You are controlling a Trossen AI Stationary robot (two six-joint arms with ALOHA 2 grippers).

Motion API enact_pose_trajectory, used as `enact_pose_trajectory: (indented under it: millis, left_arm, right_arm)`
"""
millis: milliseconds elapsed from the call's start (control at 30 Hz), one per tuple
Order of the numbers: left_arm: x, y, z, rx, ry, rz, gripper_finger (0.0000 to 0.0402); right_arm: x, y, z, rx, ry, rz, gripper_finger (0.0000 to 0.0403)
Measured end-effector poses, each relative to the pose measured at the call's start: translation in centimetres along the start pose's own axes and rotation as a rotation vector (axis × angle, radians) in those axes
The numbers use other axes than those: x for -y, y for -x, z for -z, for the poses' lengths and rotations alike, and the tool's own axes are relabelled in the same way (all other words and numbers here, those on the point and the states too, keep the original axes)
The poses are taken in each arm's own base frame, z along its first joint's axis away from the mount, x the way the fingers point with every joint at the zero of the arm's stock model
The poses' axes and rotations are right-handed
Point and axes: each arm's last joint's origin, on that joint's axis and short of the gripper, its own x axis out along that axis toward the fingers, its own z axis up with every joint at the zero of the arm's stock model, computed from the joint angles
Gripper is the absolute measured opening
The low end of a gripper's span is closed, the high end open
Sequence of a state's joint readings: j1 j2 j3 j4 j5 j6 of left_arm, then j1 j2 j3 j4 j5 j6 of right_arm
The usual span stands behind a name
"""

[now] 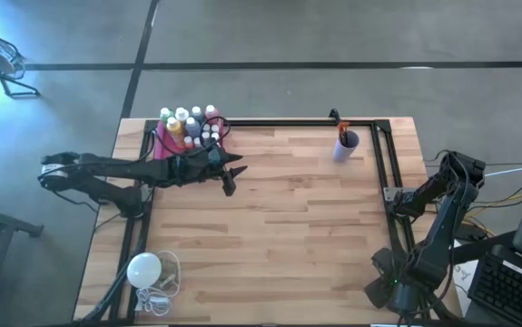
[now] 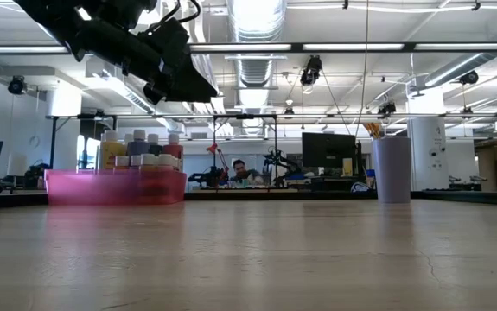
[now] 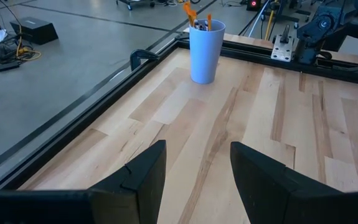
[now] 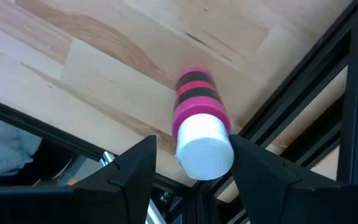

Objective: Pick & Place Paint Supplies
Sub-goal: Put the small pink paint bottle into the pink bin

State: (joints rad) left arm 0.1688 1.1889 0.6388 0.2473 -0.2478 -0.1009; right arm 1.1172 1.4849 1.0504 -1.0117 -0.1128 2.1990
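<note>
1. Left gripper: fingers apart with nothing between them, raised clear of the table, just to the near-right of the pink tray.
2. Paint bottles: standing upright, white caps up, packed in the pink tray at the far-left corner. They lie behind and to the far left of the left fingertips, which point right toward the blue cup.
3. Blue cup: far right of the table, well apart from the left gripper, with thin orange-tipped sticks upright inside; whether they are paintbrushes cannot be told.
4. Right gripper: fingers spread either side of a pink, black-banded, white-capped bottle, seemingly not closed on it, beside the right frame rail.
5. Judgement: the left arm is the nearer to the tray.
</note>
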Motion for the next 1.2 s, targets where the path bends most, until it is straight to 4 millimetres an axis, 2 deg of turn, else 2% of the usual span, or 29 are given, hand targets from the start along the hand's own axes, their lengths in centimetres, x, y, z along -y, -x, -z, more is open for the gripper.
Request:
enact_pose_trajectory:
  millis: [233,633,967,1200]
  left_arm:
    - [0.0,0.0,0.0,-0.003,-0.001,0.0,0.0184]
    - [0.0,0.0,0.1,-0.004,-0.001,0.0,0.0184]
    - [0.0,0.0,0.1,-0.004,-0.001,0.0,0.0184]
    - [0.0,0.0,0.1,-0.005,-0.001,0.0,0.0184]
  right_arm:
    - [0.0,-0.1,0.1,-0.005,0.007,-0.003,0.0189]
    - [0.1,-0.4,0.0,-0.007,0.036,-0.002,0.0115]
    - [0.1,-0.4,-0.1,0.001,0.083,-0.007,0.013]
    - [-0.1,-0.3,-0.9,0.048,0.144,0.002,0.0115]
